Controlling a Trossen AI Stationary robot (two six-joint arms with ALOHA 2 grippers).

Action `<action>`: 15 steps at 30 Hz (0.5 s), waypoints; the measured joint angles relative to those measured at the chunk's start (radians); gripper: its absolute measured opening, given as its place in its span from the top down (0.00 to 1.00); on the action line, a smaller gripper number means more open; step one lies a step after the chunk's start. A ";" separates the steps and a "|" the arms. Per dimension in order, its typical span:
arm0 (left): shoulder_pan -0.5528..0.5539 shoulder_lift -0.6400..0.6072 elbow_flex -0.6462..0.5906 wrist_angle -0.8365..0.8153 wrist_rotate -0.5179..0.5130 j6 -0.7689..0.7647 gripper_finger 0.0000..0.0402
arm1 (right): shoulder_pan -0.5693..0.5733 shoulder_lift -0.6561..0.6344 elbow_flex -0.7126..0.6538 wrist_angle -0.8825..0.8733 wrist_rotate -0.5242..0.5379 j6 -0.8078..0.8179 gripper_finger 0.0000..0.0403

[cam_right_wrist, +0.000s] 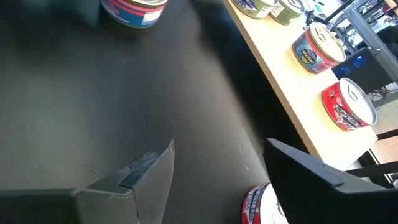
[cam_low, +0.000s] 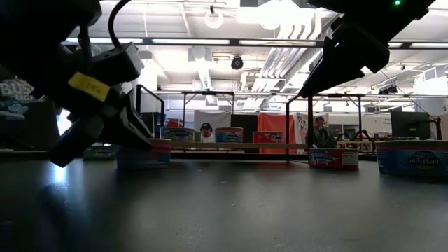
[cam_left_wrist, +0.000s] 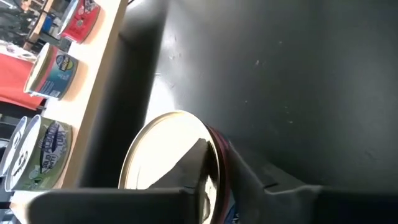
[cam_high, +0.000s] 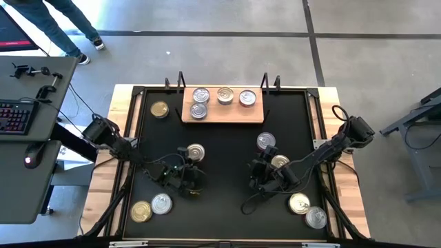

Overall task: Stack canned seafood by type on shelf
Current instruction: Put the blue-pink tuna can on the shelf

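Note:
The wooden shelf (cam_high: 222,114) stands at the table's far middle and bears several tins (cam_high: 224,95). Left of the middle, a silver-lidded tin (cam_high: 195,151) with a red and blue side stands on the table, and my left gripper (cam_high: 187,165) is shut on its near edge. Right of the middle, my right gripper (cam_right_wrist: 217,162) hangs open above the table. A red-labelled tin (cam_right_wrist: 264,202) lies just below its fingers and is not touched. Another tin (cam_high: 266,141) sits farther toward the shelf. My left gripper pinches the tin's near edge (cam_left_wrist: 219,155). One finger (cam_left_wrist: 196,165) lies over the lid and the other (cam_left_wrist: 267,180) stands against the side wall. The fingers slant down from the near left. The tin's base looks flat on the table (cam_low: 143,162).
A gold-lidded tin (cam_high: 160,109) lies left of the shelf. Two tins (cam_high: 151,207) sit near the front left and two (cam_high: 307,209) near the front right. The shelf has black uprights (cam_high: 180,79) at its ends. A person's legs (cam_high: 69,27) show beyond the far left corner.

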 joint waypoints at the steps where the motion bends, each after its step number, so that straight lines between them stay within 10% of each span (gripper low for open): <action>1: 0.002 0.000 0.000 0.000 -0.001 0.002 0.93 | 0.000 0.000 0.000 0.000 0.000 0.000 0.40; 15: 0.009 0.003 0.128 -0.019 0.050 0.260 1.00 | 0.033 0.000 0.000 0.000 -0.001 0.007 0.40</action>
